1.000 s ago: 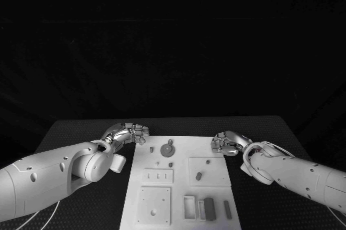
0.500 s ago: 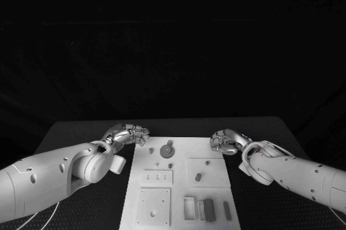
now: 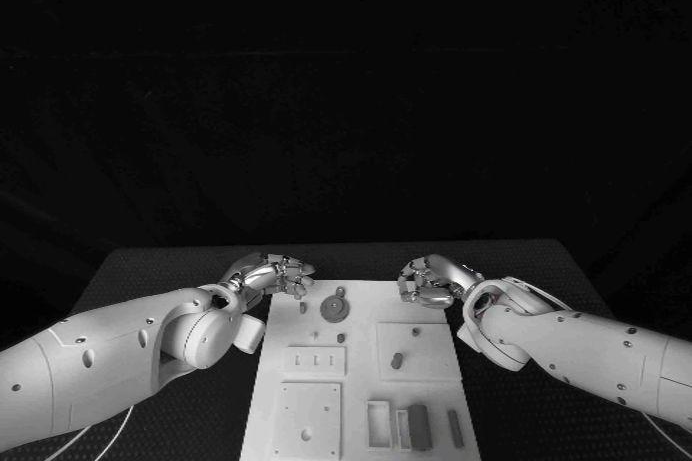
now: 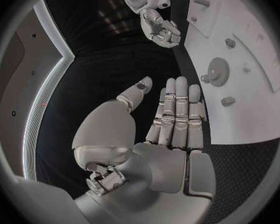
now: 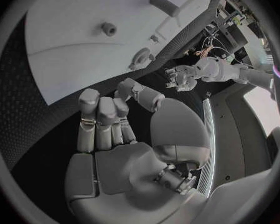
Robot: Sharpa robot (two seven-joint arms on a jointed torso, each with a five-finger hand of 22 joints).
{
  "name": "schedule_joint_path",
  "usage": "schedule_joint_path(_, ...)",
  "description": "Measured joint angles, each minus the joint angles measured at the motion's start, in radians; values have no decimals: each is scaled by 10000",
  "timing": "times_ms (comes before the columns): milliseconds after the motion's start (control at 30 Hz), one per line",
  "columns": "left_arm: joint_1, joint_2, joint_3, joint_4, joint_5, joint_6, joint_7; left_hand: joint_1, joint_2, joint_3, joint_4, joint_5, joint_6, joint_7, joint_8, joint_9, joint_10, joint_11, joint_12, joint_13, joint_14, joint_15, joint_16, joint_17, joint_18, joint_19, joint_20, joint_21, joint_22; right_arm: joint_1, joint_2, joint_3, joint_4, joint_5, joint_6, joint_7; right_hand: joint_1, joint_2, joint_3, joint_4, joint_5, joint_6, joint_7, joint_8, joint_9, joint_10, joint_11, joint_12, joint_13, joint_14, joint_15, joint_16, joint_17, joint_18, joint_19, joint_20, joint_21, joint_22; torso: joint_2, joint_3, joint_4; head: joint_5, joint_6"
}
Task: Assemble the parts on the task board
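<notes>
Currently your left hand [image 3: 271, 277] and right hand [image 3: 431, 281] hover empty, fingers loosely curled, flanking the task board's [image 3: 361, 381] far end, probably poised to reach for the gear [image 3: 335, 305].

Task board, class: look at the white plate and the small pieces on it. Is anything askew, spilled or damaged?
Nothing stands out. The white task board lies flat and square on the black table; the grey toothed gear and dark bars sit within its outline.
</notes>
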Motion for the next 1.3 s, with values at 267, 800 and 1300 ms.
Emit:
schedule_joint_path(267,16,323,2,-33,-527,134,-729,-1097,-148,-215,771,-263,325,-157,-5,20,543,-294,283,203,60,-60,57,9,1,1,0,39,-50,137,285,2,954,-828,-161,-666,-10,-88,244,-15,86,0,0,-2,213,0,0,180,83,0,1,7,5,0,-1,1,49,-1,-105,0,-35,69,10)
schedule_joint_path(800,55,772,3,169,-1773,689,-2164,-2008,-535,-374,1519,-455,510,-222,-118,55,598,-348,396,347,56,-129,163,66,102,20,-61,78,-79,214,899,1,1507,-2249,-225,-1410,-9,-170,393,23,134,0,-1,-8,327,0,1,183,12,-2,2,26,4,0,-2,5,89,-1,-250,-12,-22,143,-61)
schedule_joint_path(1300,55,695,7,302,-2089,823,-2375,-1919,-446,-307,1452,-455,581,-222,-118,92,597,-348,396,383,56,-129,162,75,94,3,-76,78,-79,214,1074,-5,1532,-2552,-180,-1560,-10,-170,447,21,134,0,-1,-11,345,0,0,178,-9,-7,12,28,3,0,14,21,87,-1,-237,-11,-31,127,-108)
